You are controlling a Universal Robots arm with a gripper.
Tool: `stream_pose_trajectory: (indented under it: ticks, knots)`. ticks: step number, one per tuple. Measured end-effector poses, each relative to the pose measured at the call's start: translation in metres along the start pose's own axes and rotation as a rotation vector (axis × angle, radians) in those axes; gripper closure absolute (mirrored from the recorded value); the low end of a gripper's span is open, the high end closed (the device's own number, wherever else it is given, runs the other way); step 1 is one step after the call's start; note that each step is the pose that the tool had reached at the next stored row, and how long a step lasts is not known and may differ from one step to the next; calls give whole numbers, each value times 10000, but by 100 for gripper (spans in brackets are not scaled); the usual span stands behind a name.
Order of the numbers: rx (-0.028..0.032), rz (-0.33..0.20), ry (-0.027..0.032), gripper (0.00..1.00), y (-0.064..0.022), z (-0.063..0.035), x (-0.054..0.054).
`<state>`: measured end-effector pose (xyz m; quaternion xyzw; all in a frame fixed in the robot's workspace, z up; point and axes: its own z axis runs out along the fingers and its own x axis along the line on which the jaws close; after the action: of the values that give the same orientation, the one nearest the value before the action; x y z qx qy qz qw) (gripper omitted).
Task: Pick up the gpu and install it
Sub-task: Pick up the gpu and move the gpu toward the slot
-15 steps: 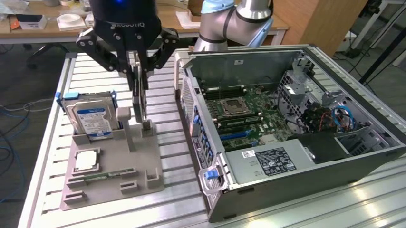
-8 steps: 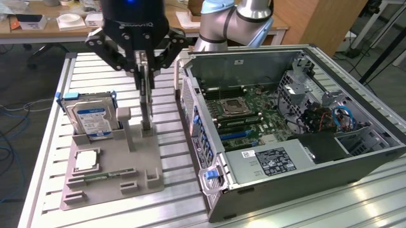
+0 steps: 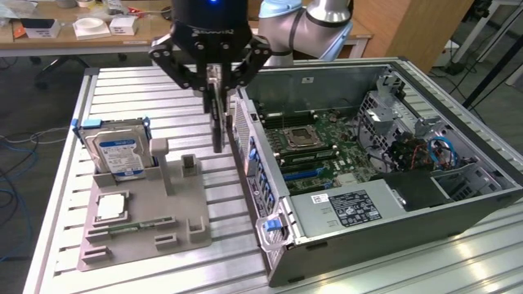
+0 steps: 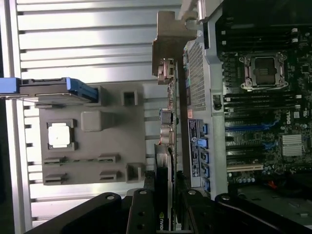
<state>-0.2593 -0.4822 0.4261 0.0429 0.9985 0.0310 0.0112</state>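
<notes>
Pincer gripping gpu, hanging upright beneath it

— What colours do you have?
— My gripper is black, the gpu dark.
— And around it?
— In the exterior view, at eight o'clock: a silver hard drive with a blue-white label, and a grey holder. At four o'clock: a green motherboard. The table is ribbed silver.

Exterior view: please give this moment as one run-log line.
end effector: shut on thin dark rectangular gpu card | card: upright, off the table | place: between grey plastic fixture and open dark metal computer case | install: not done
</notes>
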Motion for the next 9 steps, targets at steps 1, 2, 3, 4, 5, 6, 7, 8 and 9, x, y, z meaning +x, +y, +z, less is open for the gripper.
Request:
stream_pose_trajectory:
  ticks: [1,2,3,4,5,6,7,8,9]
  knots:
    - [1,0,0,73,4,1,-45]
    - [1,-1,0,73,8,2,-89]
    - [0,-3,1,73,12,3,-137]
    - [1,-6,1,73,16,4,-183]
    - [1,-9,1,73,20,5,-228]
    - [0,-10,0,73,23,7,-272]
    - [0,-12,0,73,27,8,-317]
    - [1,-16,1,73,31,9,-362]
    - [1,-21,2,73,35,10,-407]
